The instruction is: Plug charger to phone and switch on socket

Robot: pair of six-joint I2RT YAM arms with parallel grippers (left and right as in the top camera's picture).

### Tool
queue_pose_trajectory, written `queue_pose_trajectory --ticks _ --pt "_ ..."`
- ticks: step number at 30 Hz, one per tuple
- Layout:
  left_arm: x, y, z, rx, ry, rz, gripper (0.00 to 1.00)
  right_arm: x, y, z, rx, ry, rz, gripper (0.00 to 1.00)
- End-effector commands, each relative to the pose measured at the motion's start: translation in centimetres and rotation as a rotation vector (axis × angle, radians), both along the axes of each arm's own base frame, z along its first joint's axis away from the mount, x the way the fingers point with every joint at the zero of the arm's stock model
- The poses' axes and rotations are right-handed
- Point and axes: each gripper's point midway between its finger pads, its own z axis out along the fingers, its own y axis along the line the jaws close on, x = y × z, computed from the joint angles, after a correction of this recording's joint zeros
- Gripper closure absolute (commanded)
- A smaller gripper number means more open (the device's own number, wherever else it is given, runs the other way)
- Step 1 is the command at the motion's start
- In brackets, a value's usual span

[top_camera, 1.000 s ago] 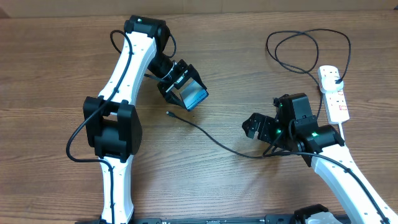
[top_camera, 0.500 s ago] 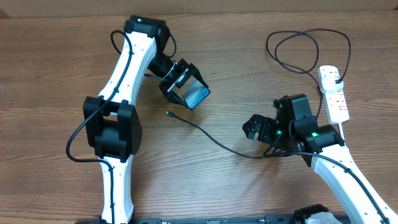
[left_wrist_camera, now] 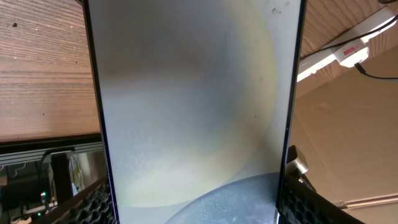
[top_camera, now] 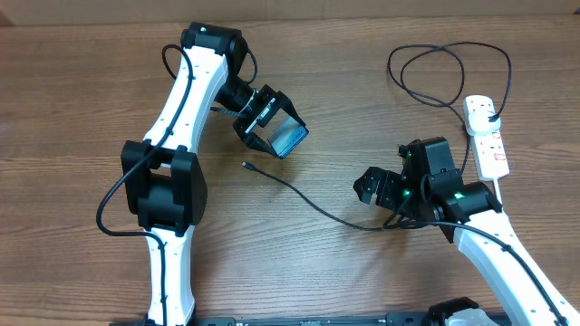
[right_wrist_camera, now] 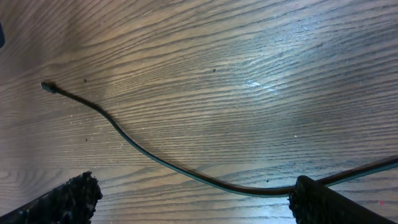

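Note:
My left gripper (top_camera: 263, 122) is shut on the phone (top_camera: 287, 138) and holds it tilted above the table; its light blue screen fills the left wrist view (left_wrist_camera: 193, 106). The charger cable (top_camera: 308, 201) lies on the wood, its small connector tip (top_camera: 246, 166) just below the phone. It runs right under my right gripper (top_camera: 376, 188), then loops up to its black plug in the white socket strip (top_camera: 487, 136). In the right wrist view the cable (right_wrist_camera: 161, 163) crosses between the open fingers (right_wrist_camera: 193, 199), and its tip (right_wrist_camera: 46, 86) lies at the far left.
The socket's thick white cord (top_camera: 497, 186) runs down beside the right arm. The cable's big loop (top_camera: 435, 72) lies at the back right. The socket also shows in the left wrist view (left_wrist_camera: 339, 53), beyond the phone's edge.
The left gripper has barely moved the phone. The right arm and the cable have not moved.

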Motion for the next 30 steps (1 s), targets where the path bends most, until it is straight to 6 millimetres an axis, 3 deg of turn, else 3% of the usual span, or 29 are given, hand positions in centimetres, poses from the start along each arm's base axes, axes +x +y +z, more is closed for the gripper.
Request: queue_pose_trajectory --ticks 1,3,8,13,23,30 --pt "0.5 -0.2 1.2 -0.032 -0.012 0.022 0.95 0.6 0.2 0.8 0.014 -0.022 0.004 0.00" --pt "0.5 0.5 0.4 0.042 0.000 0.036 0.95 0.7 1.3 1.3 0.073 -0.032 0.031 0.00" --pt "1.9 2.3 -2.0 0.245 -0.041 0.084 0.96 2.1 6.1 4.8 0.283 -0.165 0.175 0.00" --pt "3.4 2.7 -2.9 0.326 -0.082 0.144 0.96 3.4 8.9 6.9 0.359 -0.252 0.181 0.00" --pt "6.1 1.4 -3.1 0.328 -0.143 0.252 0.95 7.0 13.5 5.0 0.464 -0.268 0.150 0.01" --pt "7.1 1.4 -3.2 0.342 -0.156 0.299 0.95 9.5 14.5 5.4 0.490 -0.375 0.147 0.10"
